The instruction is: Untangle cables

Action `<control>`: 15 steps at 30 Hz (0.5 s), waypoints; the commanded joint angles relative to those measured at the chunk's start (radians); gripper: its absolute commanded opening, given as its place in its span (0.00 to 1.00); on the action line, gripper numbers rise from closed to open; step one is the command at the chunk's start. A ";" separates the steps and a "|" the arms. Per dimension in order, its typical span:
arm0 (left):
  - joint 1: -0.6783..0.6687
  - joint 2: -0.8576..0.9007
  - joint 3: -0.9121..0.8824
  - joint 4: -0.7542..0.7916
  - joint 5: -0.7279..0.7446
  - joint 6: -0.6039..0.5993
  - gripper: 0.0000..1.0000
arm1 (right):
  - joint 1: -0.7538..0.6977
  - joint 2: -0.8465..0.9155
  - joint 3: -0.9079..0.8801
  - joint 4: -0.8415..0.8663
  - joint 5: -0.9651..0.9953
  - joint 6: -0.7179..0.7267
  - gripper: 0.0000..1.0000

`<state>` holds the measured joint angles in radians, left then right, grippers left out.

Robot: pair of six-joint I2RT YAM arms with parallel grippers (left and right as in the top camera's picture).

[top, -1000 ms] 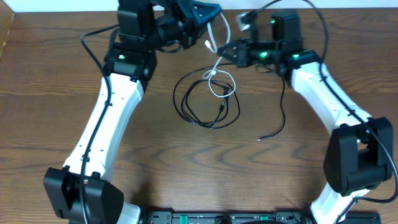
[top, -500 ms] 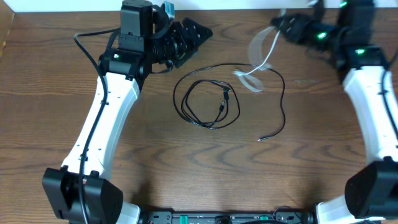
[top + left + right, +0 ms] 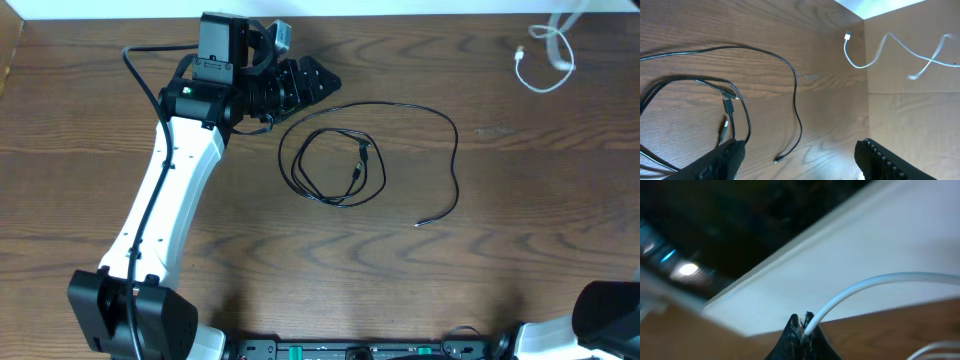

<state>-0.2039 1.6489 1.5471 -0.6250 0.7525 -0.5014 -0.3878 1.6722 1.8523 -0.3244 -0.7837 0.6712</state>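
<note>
- White cable (image 3: 850,292) is pinched in right claw (image 3: 801,330), hanging from it, well apart from black cable (image 3: 335,165).
- Left claw (image 3: 800,157) is spread, black cable on table (image 3: 500,250) ahead; lay white one down far aside.

Overhead, left wrist: same black cable (image 3: 458,165)

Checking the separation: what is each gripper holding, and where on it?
The right gripper is pinched shut on the white cable; where along the cord cannot be told. The left gripper is open, holding nothing.
</note>
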 commanded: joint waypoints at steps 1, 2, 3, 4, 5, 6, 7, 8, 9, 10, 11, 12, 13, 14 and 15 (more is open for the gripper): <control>0.002 -0.016 0.008 -0.003 -0.006 0.038 0.75 | -0.041 0.040 0.010 -0.021 0.126 -0.091 0.01; 0.002 -0.016 0.008 -0.003 -0.006 0.038 0.75 | -0.046 0.060 0.010 -0.021 0.165 -0.138 0.01; 0.002 -0.016 0.008 -0.003 -0.006 0.038 0.75 | -0.048 0.076 0.010 -0.024 0.203 -0.167 0.01; 0.002 -0.016 0.008 -0.003 -0.006 0.038 0.75 | -0.050 0.106 0.010 -0.026 0.294 -0.211 0.01; 0.002 -0.016 0.008 -0.003 -0.006 0.038 0.75 | -0.050 0.122 0.010 -0.025 0.344 -0.231 0.01; 0.002 -0.016 0.008 -0.003 -0.006 0.038 0.75 | -0.051 0.138 0.010 -0.024 0.397 -0.249 0.01; 0.002 -0.016 0.008 -0.003 -0.006 0.038 0.76 | -0.051 0.156 0.010 -0.017 0.456 -0.272 0.01; 0.002 -0.016 0.008 -0.003 -0.006 0.038 0.75 | -0.051 0.171 0.010 -0.005 0.494 -0.291 0.01; 0.002 -0.016 0.008 -0.003 -0.006 0.038 0.75 | -0.051 0.188 0.010 0.015 0.529 -0.318 0.01; 0.002 -0.016 0.008 -0.003 -0.006 0.038 0.75 | -0.051 0.201 0.010 0.037 0.552 -0.338 0.01; 0.002 -0.016 0.008 -0.003 -0.006 0.038 0.75 | -0.051 0.217 0.010 0.063 0.576 -0.355 0.01; 0.002 -0.016 0.008 -0.003 -0.006 0.038 0.75 | -0.051 0.230 0.010 0.085 0.597 -0.363 0.01; 0.002 -0.016 0.008 -0.003 -0.006 0.038 0.75 | -0.052 0.241 0.010 0.109 0.629 -0.366 0.01; 0.002 -0.016 0.008 -0.003 -0.010 0.038 0.75 | -0.053 0.248 0.010 0.127 0.661 -0.366 0.01; 0.002 -0.016 0.008 -0.003 -0.014 0.038 0.75 | -0.054 0.256 0.010 0.148 0.700 -0.366 0.01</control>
<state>-0.2035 1.6489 1.5471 -0.6254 0.7525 -0.4885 -0.4374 1.9182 1.8523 -0.2188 -0.2642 0.3733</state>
